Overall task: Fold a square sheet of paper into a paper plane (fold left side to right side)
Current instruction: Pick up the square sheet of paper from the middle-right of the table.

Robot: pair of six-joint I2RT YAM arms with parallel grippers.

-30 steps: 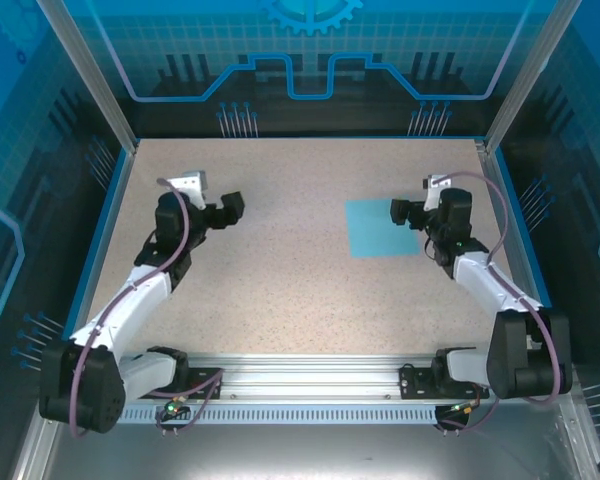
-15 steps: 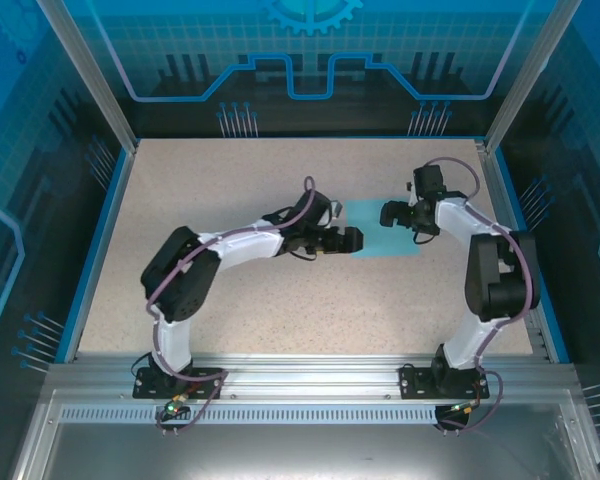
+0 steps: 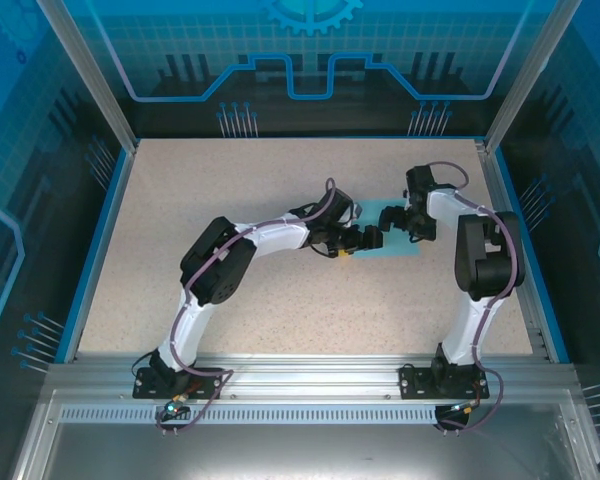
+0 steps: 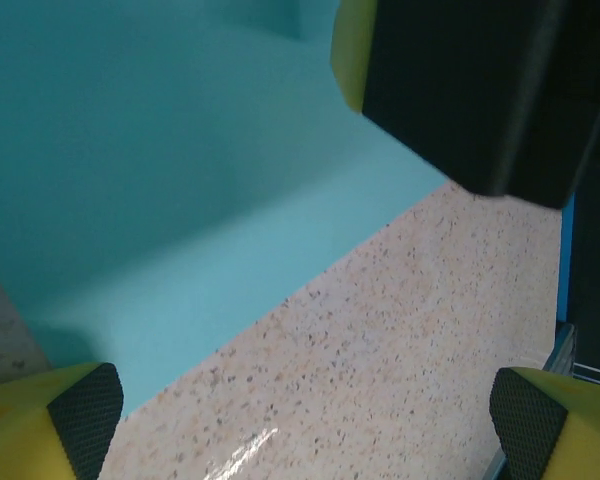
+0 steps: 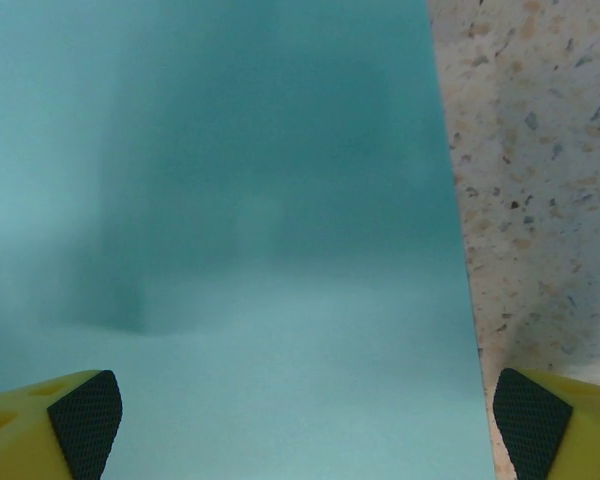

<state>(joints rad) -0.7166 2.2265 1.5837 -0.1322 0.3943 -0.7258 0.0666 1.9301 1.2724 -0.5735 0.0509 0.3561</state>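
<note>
The left end effector (image 3: 370, 238) is reaching in from the left over the near left part of the sheet (image 3: 402, 249), its jaws standing wide apart and gripping nothing. In its wrist view the two yellow, black-padded fingertips (image 4: 80, 412) are sitting at the bottom corners, one over the sheet's edge and the other over the speckled tabletop (image 4: 380, 340). The right end effector (image 3: 397, 217) is facing it from the right, just beside it above the sheet's far part, and it too is spread fully open and holding nothing. Its own fingertips (image 5: 85, 420) are framing a broad stretch of turquoise paper, with a strip of tabletop along the right. The sheet is lying flat on the tabletop, right of centre and toward the far side, showing no crease or fold in the wrist views. In the left wrist view the dark, yellow-edged body of the right end effector is hanging over the sheet at upper right. Whether either end effector is touching the paper cannot be told.
</note>
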